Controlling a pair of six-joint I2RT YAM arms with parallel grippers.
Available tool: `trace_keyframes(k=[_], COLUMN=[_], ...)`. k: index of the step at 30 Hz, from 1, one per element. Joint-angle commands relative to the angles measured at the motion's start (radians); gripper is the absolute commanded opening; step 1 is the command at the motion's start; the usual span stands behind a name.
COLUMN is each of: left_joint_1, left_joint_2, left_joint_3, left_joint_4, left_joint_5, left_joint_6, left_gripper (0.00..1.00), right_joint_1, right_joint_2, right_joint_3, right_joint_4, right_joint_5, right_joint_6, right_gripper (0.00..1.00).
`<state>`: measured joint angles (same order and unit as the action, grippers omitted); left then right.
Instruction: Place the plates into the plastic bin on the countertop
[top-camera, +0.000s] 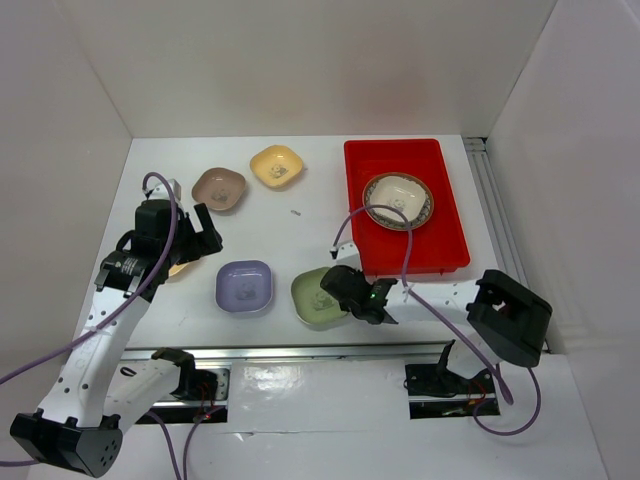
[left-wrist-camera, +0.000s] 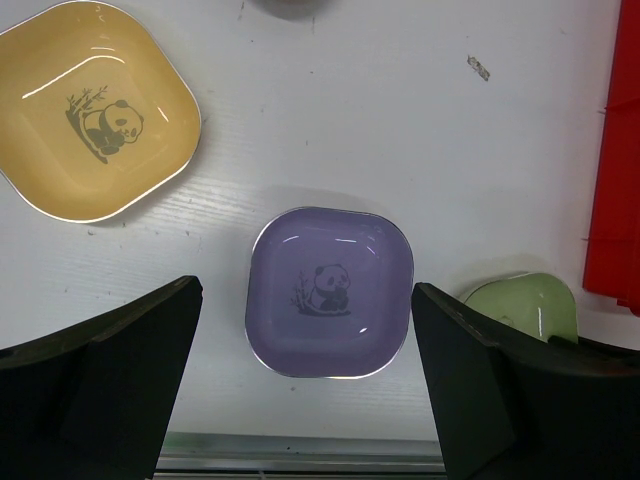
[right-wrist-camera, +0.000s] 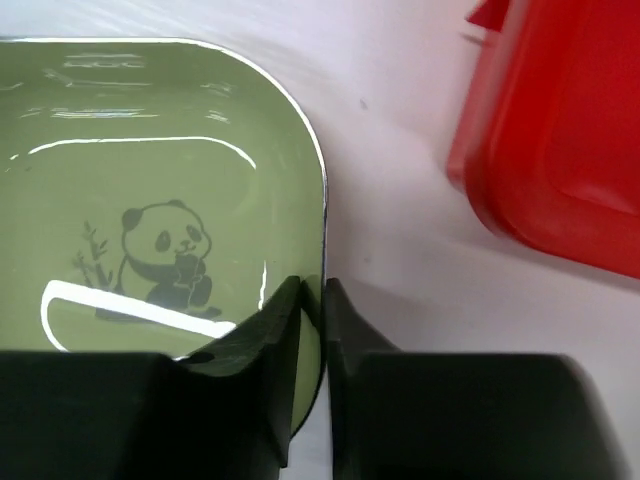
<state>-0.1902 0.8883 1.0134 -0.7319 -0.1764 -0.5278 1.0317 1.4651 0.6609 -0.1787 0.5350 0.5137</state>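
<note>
Right claw (right-wrist-camera: 312, 292) — pinching green dish (right-wrist-camera: 150, 170) (rim).

small grey scrap (top-camera: 297, 212), metal rail (top-camera: 280, 352)

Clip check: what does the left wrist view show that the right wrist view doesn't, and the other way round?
Only the left wrist: the lavender dish, seen between the fingers of the open left gripper, and a yellow dish off to one side. Only the right wrist: the right gripper shut on the rim of the green dish, with its panda motif clear. Both: the green dish, an edge of the red bin, and the white countertop.
</note>
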Motion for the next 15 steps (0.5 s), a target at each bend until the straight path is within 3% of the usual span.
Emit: trace_keyframes(k=[1,2,3,9,15], left_joint_1=[0.006,0.006,0.006,0.006,0.006], left_joint_2=[-0.002,-0.002,-0.002,-0.002,-0.002], left_joint_3=[0.002,0.002,0.002,0.002,0.002], left_joint_4=[0.028,0.028,0.028,0.028,0.028], left_joint_5=[0.014,0.014,0.014,0.014,0.005], left_joint_6=[0.002,0.002,0.002,0.002,0.002], left_gripper=[1.0,1.0,1.0,1.0,1.0], right_joint_1=[-0.004,-0.004,-0.004,-0.004,0.014], right_joint_2=[0.023,0.023,0.023,0.034,0.057], right_joint_3=[-0.007,-0.007,-0.007,0.132,0.448], right_joint_4=[0.059,0.059,0.059,-0.031,-0.275], right_joint_5=[-0.01,-0.01,-0.01,0.049,0.233], right_joint_6=[0.035,0.036,0.045,0.054,-0.012], right_gripper=[0.17,0.03,0.0,0.0,0.0])
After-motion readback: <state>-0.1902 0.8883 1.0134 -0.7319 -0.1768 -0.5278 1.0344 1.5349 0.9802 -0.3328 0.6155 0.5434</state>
